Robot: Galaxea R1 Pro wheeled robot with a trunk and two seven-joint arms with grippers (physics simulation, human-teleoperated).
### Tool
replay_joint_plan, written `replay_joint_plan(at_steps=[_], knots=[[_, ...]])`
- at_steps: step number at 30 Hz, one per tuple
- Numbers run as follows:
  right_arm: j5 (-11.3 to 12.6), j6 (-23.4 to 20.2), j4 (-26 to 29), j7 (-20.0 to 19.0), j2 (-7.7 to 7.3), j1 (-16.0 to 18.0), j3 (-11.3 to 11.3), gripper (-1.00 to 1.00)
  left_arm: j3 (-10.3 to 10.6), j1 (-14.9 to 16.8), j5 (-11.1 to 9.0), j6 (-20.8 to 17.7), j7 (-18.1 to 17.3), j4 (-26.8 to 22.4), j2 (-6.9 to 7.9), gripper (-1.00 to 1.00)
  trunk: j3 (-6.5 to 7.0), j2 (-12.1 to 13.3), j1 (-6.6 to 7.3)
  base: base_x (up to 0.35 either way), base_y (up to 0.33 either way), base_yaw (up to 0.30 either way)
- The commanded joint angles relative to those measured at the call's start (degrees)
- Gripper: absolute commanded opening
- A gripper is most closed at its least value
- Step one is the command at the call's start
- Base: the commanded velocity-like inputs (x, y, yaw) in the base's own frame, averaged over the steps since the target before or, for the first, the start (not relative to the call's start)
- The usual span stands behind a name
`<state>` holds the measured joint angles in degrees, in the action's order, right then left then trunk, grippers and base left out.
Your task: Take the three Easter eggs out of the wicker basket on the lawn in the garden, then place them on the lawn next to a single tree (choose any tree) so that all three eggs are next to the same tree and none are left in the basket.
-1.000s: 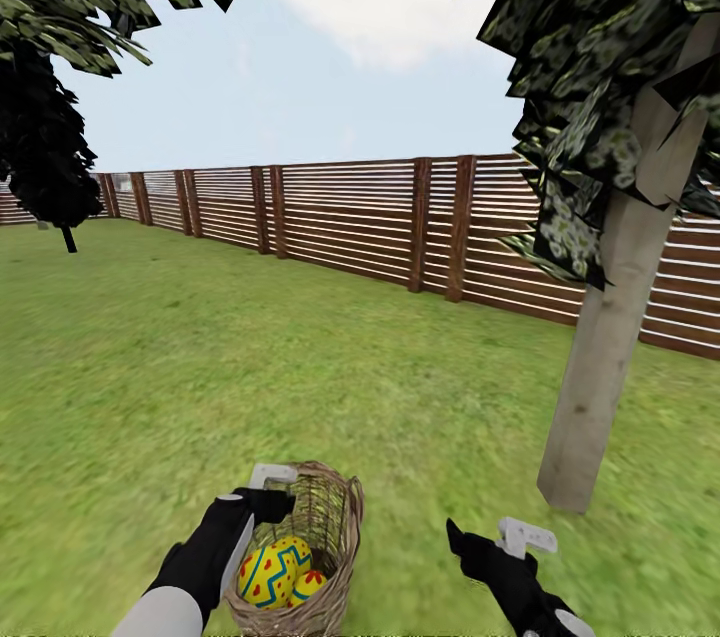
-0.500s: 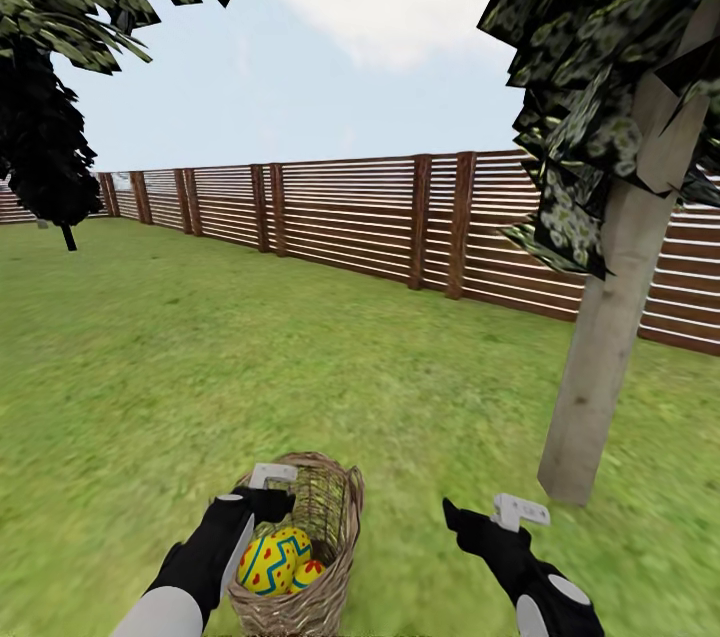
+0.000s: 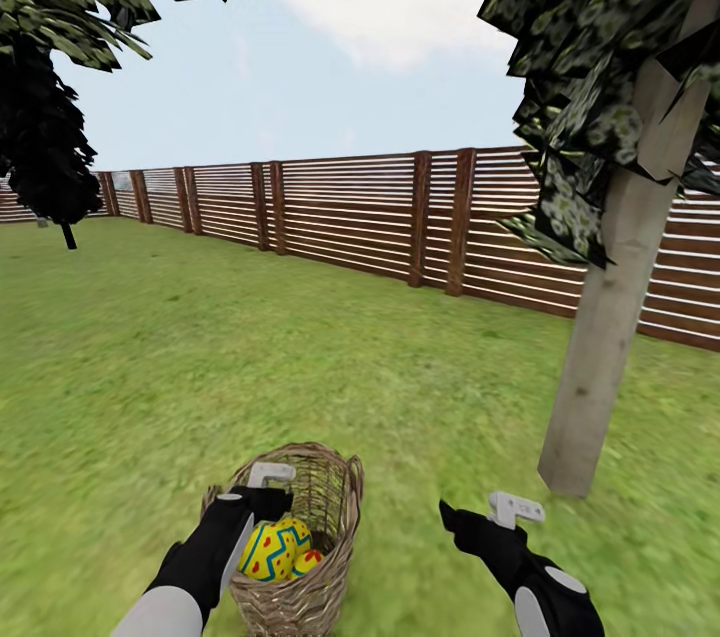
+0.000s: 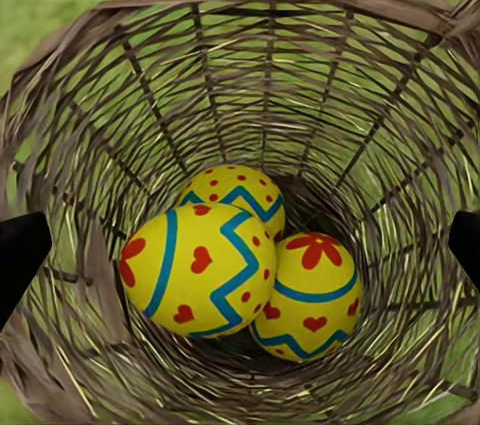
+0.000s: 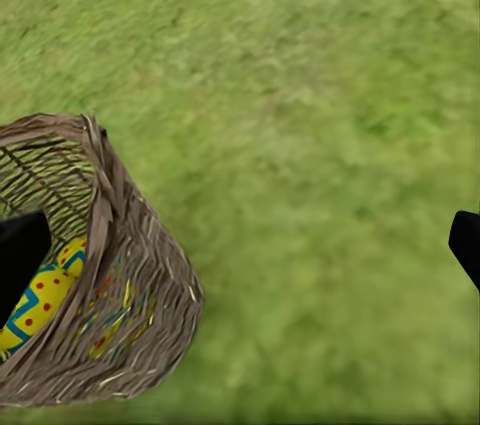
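Note:
The wicker basket stands on the lawn just in front of me, tilted a little. Three yellow Easter eggs with red flowers and blue zigzags lie at its bottom: a large one, one behind it and one beside it. My left gripper hangs open above the basket's mouth, with the eggs below its fingertips. Over bare grass to the basket's right, my right gripper is open and holds nothing; its wrist view catches the basket's side. A pale-trunked tree rises to the right.
A brown slatted fence runs across the back of the garden. A narrow black tree stands far left near the fence. Dark foliage hangs overhead at the upper left and upper right. Open grass stretches between the basket and the trunk.
The whole view has shifted slightly, so more of the basket shows. The right gripper has edged a little forward. The left gripper stays over the basket, eggs unmoved.

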<state>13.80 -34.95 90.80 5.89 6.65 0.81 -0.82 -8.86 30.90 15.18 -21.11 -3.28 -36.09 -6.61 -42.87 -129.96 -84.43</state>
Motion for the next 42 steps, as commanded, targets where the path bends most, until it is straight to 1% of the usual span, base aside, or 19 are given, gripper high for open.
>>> replay_joint_plan(at_steps=[1, 5, 13, 15, 16, 19, 22, 25, 27, 34, 42], knots=[[0.6, -0.3, 0.1, 0.4, 0.03, 0.0, 0.0, 1.0, -0.4, 0.0, 0.5, -0.2, -0.3, -0.1, -0.06, 1.0, -0.25, -0.4, -0.22, 0.0, 0.0, 0.0], [0.6, -0.4, 0.1, 0.4, 0.03, 0.1, -0.1, 1.0, -0.4, 0.4, 0.5, -0.5, -0.3, -0.3, -0.07, 1.0, -0.97, -2.0, -1.09, 0.0, 0.0, 0.0], [0.6, -0.4, 0.1, 0.4, -0.19, 0.1, -0.2, 1.0, -0.3, 2.4, 0.7, -1.5, -0.5, -0.7, 0.0, 1.0, -0.97, -2.0, -1.09, 0.0, 0.0, 0.0], [0.6, -0.4, 0.1, 0.4, -0.22, 0.1, -0.2, 1.0, -0.3, 2.9, 0.7, -3.0, -0.6, -1.3, 0.0, 1.0, -0.97, -2.0, -1.09, 0.0, 0.0, 0.0], [0.6, -0.4, 0.1, 0.4, -0.22, 0.2, -0.2, 1.0, -0.3, 3.7, 0.7, -4.4, -0.6, -1.7, 0.02, 1.0, -0.97, -2.0, -1.09, 0.0, 0.0, 0.0], [0.7, -0.4, 0.1, 0.4, -0.23, 0.2, -0.2, 1.0, -0.3, 5.5, 0.8, -6.8, -0.6, -2.1, 0.11, 1.0, -0.97, -2.0, -1.09, 0.0, 0.0, 0.0], [0.7, -0.4, 0.1, 0.4, -0.24, 0.2, -0.2, 1.0, -0.3, 6.3, 0.8, -8.8, -0.3, -2.5, 0.05, 1.0, -0.97, -2.0, -1.09, 0.0, 0.0, 0.0], [0.7, -0.4, 0.1, 0.4, -0.24, 0.2, -0.2, 1.0, -0.3, 6.7, 0.8, -9.6, 0.2, -2.6, -0.11, 1.0, -0.97, -2.0, -1.09, 0.0, 0.0, 0.0], [0.7, -0.4, 0.1, 0.4, -0.24, 0.2, -0.2, 1.0, -0.3, 6.8, 0.8, -9.8, 0.4, -2.6, -0.22, 1.0, -0.97, -2.0, -1.09, 0.0, 0.0, 0.0], [0.6, -0.4, 0.1, 0.4, -0.24, 0.2, -0.2, 1.0, -0.3, 7.0, 0.7, -10.1, 0.5, -2.6, -0.54, 1.0, -2.23, -4.9, -2.63, 0.0, 0.0, 0.0], [0.6, -0.4, 0.1, 0.4, -0.24, 0.2, -0.2, 1.0, 0.0, 7.0, 0.6, -10.0, 0.7, -2.3, -0.85, 1.0, -2.23, -4.9, -2.63, 0.0, 0.0, 0.0]])
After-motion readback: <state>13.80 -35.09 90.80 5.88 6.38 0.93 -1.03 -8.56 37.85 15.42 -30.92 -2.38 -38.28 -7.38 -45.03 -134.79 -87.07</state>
